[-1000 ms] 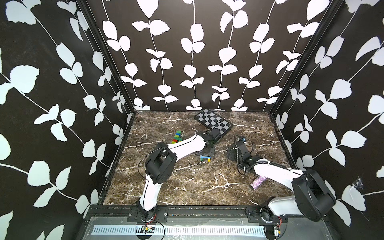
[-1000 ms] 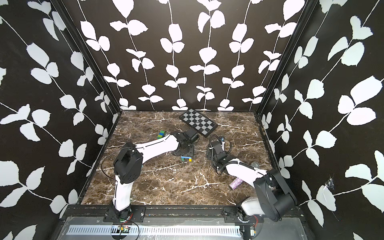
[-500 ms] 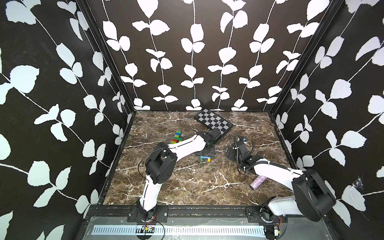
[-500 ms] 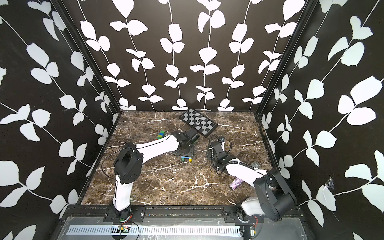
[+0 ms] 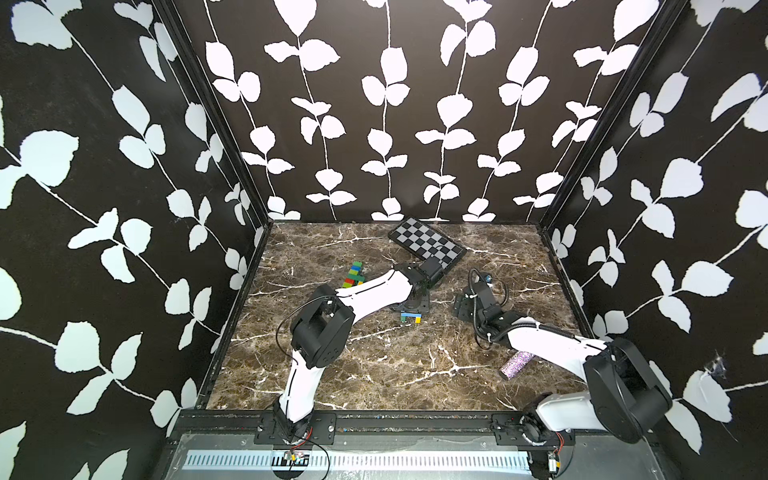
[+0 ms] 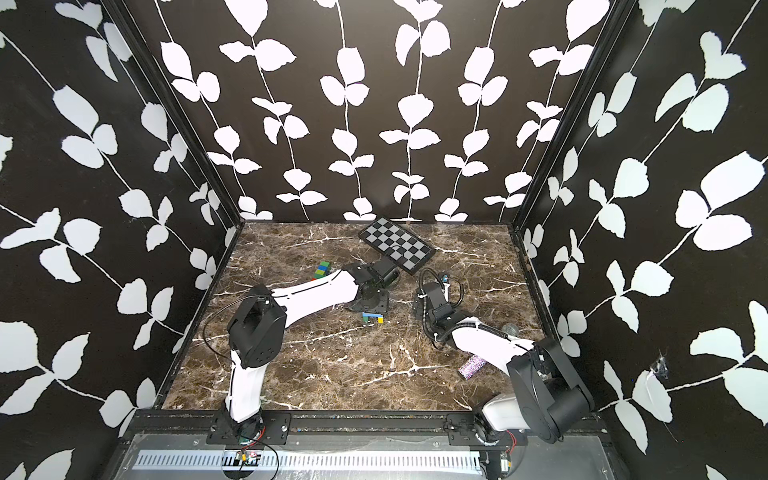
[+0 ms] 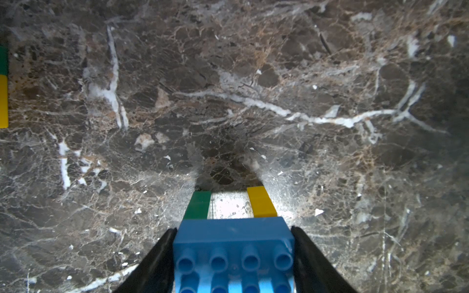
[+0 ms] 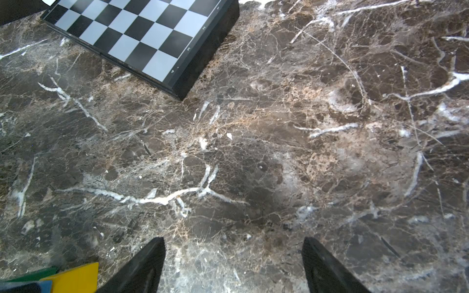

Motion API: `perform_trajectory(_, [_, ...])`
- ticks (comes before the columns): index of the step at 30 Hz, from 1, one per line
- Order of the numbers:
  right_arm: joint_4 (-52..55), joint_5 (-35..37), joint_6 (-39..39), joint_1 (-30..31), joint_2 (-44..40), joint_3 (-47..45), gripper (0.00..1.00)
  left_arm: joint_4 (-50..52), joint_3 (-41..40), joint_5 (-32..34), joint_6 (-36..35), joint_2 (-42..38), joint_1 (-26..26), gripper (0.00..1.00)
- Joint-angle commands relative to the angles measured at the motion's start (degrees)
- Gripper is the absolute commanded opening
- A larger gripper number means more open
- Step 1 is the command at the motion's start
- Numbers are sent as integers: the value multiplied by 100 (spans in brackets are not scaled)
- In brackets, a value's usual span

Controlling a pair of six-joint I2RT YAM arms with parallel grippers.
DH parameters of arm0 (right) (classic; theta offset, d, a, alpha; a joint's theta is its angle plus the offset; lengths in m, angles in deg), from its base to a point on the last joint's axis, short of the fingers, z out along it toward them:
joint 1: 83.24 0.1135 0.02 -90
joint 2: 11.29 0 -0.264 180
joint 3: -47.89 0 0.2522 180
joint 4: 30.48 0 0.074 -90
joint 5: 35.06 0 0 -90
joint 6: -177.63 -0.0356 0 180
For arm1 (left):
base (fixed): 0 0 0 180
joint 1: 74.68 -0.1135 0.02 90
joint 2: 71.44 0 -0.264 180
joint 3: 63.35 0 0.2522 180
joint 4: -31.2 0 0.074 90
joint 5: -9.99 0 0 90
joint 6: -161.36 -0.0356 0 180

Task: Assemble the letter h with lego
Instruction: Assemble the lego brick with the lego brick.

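My left fingers (image 7: 154, 266) were clenched on the ends of the blue brick (image 7: 233, 241). It bridged a green brick (image 7: 199, 205) and a yellow brick (image 7: 261, 203) as a small arch low over the counter (image 7: 228, 101), near its middle. My right fingers (image 8: 142, 269) hung released and empty nearby. The multicoloured stack of bricks (image 5: 354, 275) lay well apart, behind my left arm. I judged that a twist or tilt while carrying the arch could shed a leg, since only the studs held them.
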Motion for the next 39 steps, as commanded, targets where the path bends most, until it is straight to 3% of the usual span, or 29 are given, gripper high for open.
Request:
perform_trajectory(1, [-28,26,-25,-20,-19,153,84,293,-408,-166,51,128,92,27])
perform_trajectory(10, [-31,32,-22,-19,-14,150,84,213,-513,-163,67,61,85,37])
perform_trajectory(15, [-33,33,-22,-20,-16,148,84,243,-452,-148,40,52,85,50])
perform_trajectory(21, [-34,33,-22,-20,-12,149,84,251,-421,-121,10,32,85,52])
perform_trajectory(33, [-26,25,-22,-22,13,157,84,329,-276,-154,-55,69,86,68])
perform_trajectory(39, [-31,24,-22,-29,12,157,84,356,-219,-141,-60,87,88,80])
